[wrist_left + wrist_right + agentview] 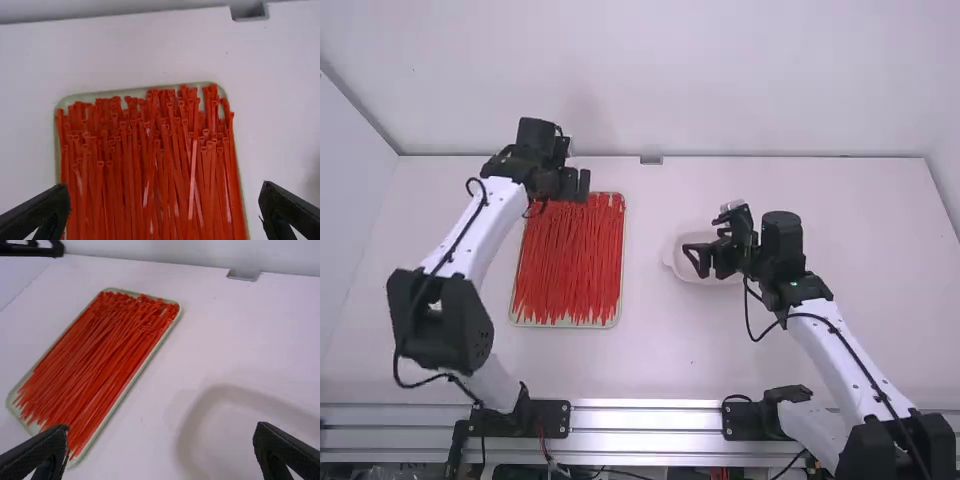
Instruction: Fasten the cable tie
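You were at the opening step: no tie had been picked up yet. The cable ties (570,260), a thick orange-red bundle lying lengthwise with their heads toward the far end, sat in a pale tray (100,93) on the worktop (840,220), left of the middle.

Your left arm (480,225) reached to the tray's far end. The left jaws hung above the heads of the ties, spread wide and holding nothing, and the left wrist view showed one finger on each side of the bundle.

Your right arm (830,330) was well apart from the tray. The right jaws hovered over a shallow white dish (675,255), also wide apart and empty. I judged the dish to be where finished ties would go, though nothing lay in it.

The next move, as I read it, called for you to lower the left jaws and pinch a single tie near its head. The ties were packed tightly and overlapped, so lifting one cleanly looked like the hard part. Taking one from the bundle's edge would probably be easier. The right jaws would then need to come across, take the tail and thread it through the head.

I could read no brand, label or writing anywhere.
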Controlling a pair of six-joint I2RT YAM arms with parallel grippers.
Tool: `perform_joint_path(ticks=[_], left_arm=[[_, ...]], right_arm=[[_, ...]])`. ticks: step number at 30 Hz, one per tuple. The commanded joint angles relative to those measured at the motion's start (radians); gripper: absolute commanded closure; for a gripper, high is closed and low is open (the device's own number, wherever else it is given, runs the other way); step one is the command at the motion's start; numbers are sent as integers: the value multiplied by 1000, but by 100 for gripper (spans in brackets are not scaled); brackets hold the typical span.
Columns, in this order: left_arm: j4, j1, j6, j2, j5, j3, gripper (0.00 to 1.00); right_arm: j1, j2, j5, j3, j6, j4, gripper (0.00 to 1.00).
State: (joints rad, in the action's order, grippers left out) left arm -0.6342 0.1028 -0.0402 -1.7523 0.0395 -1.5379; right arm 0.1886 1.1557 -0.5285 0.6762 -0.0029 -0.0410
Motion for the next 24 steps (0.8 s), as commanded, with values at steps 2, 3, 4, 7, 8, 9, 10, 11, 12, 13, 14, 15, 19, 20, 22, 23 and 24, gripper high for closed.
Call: perform_joint_path(ticks=[2, 3, 4, 7, 8, 9, 10, 11, 12, 13, 14, 15, 19, 20, 22, 23, 24], left_arm=[[-13, 10, 11, -114, 72, -91, 1], [-7, 10, 10, -141, 77, -100, 1], [0, 9, 3, -166, 77, -108, 1], [25, 17, 3, -212, 90, -111, 1], [43, 26, 4, -235, 117, -110, 1], [48, 29, 3, -243, 127, -110, 1], [60, 34, 3, -259, 135, -109, 1], [69, 39, 3, -268, 136, -103, 1], [77, 43, 3, -274, 136, -100, 1], [87, 50, 3, -280, 135, -95, 1], [98, 57, 3, -293, 136, -92, 1], [103, 64, 3, -301, 135, -92, 1], [123, 90, -24, -341, 99, -90, 0], [124, 96, -22, -346, 98, -90, 0], [132, 104, -23, -365, 102, -90, 4], [137, 107, -23, -375, 102, -90, 7], [140, 108, -23, -382, 101, -90, 10]], right_arm=[[2, 8, -17, 35, -3, 0, 1], [2, 8, -17, 35, -2, 0, 1], [2, 8, -17, 35, -3, 0, 1], [2, 13, -17, 35, -2, 2, 1], [2, 20, -16, 35, -3, 5, 1], [2, 23, -16, 35, -3, 5, 1], [2, 29, -13, 35, -2, 5, 1], [2, 35, -14, 35, -2, 5, 1], [2, 40, -16, 35, -3, 5, 1], [2, 49, -18, 35, -2, 8, 1], [2, 62, -17, 35, -2, 11, 1], [2, 71, -18, 35, -2, 12, 2], [2, 106, -18, 35, -2, 15, 2], [2, 112, -18, 35, -2, 16, 1], [2, 125, -19, 35, -2, 24, 2], [2, 129, -24, 35, -2, 28, 2], [2, 132, -26, 35, -2, 33, 2]])
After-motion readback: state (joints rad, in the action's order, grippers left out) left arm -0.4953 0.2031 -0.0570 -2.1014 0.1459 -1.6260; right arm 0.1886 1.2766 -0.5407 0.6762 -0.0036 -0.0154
